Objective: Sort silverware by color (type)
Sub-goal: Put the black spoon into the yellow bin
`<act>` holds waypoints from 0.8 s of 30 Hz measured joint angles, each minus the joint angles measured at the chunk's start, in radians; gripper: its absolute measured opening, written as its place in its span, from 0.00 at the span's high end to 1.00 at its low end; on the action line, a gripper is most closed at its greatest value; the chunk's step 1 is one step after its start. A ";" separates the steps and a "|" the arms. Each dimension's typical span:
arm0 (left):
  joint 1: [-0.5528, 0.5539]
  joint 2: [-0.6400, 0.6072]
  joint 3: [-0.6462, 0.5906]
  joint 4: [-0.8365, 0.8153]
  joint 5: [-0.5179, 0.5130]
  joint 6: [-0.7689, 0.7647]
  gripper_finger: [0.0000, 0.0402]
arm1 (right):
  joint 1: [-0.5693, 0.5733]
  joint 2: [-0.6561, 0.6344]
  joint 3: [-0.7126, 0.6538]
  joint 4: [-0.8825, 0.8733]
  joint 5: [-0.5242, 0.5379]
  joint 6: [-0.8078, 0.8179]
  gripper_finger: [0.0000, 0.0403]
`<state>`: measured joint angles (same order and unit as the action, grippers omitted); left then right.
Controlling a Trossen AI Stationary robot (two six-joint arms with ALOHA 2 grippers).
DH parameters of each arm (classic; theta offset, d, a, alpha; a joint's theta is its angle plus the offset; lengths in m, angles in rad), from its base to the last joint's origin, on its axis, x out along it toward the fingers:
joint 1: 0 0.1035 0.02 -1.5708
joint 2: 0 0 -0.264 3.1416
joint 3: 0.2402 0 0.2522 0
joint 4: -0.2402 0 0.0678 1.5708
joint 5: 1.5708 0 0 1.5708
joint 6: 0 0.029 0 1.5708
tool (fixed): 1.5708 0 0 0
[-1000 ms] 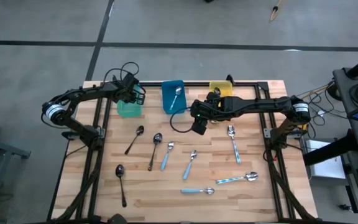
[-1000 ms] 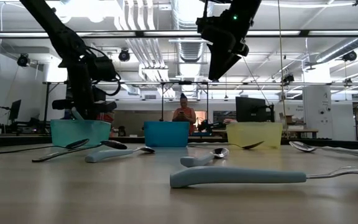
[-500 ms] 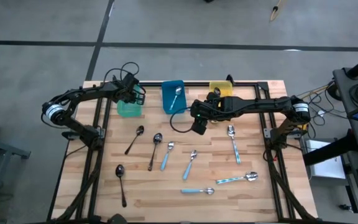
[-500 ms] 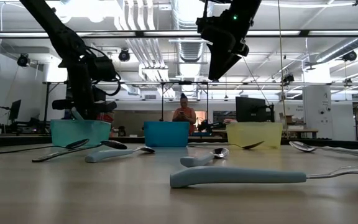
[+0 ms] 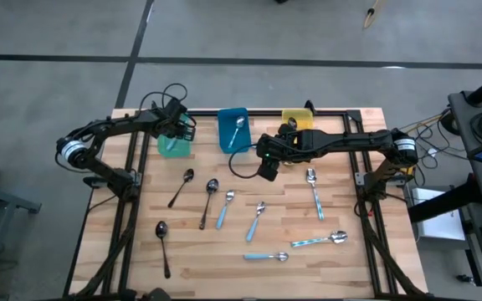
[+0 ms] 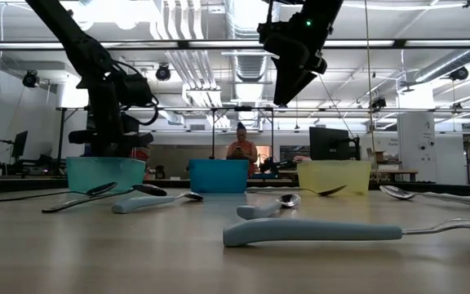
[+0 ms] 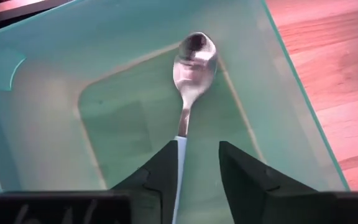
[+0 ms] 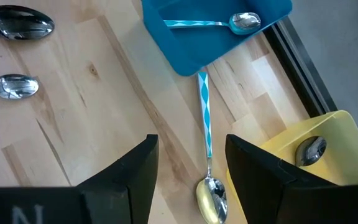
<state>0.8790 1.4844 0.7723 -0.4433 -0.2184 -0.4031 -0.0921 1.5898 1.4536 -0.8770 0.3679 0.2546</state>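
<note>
Left end effector over teal bin, parted

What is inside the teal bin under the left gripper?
One spoon with a shiny silver bowl lies inside the teal bin, on its floor. The left gripper hangs above it, fingers apart, covering the end of the handle.

You've got one cam straight overhead and one level with the tabletop, facing the room. Both catch the teal bin; the left wrist cam's close inside it.
</note>
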 joint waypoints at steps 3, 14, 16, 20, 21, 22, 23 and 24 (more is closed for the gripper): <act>-0.005 -0.024 0.000 0.000 0.000 0.010 0.72 | 0.000 0.000 0.000 0.000 0.000 0.007 0.56; -0.076 -0.255 0.000 -0.059 0.071 0.109 0.69 | 0.018 0.000 0.000 -0.009 0.000 0.037 0.56; -0.120 -0.301 0.000 -0.070 0.080 0.108 0.69 | 0.031 0.000 0.000 -0.009 -0.001 0.037 0.56; -0.252 -0.383 0.000 -0.069 0.081 0.091 0.69 | 0.061 0.000 0.000 -0.008 -0.002 0.051 0.56; -0.289 -0.399 0.000 -0.069 0.080 0.080 0.69 | 0.069 0.000 0.000 -0.008 -0.002 0.060 0.56; -0.328 -0.414 0.000 -0.069 0.080 0.069 0.69 | 0.077 0.000 0.000 -0.009 -0.007 0.067 0.56; -0.369 -0.426 0.000 -0.069 0.080 0.059 0.69 | 0.084 0.000 0.000 -0.009 -0.009 0.069 0.56; -0.408 -0.435 0.000 -0.068 0.080 0.049 0.69 | 0.093 0.000 0.000 -0.009 -0.010 0.073 0.56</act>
<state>0.4708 1.0491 0.7721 -0.5116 -0.1387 -0.3542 0.0008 1.5894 1.4532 -0.8859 0.3581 0.3273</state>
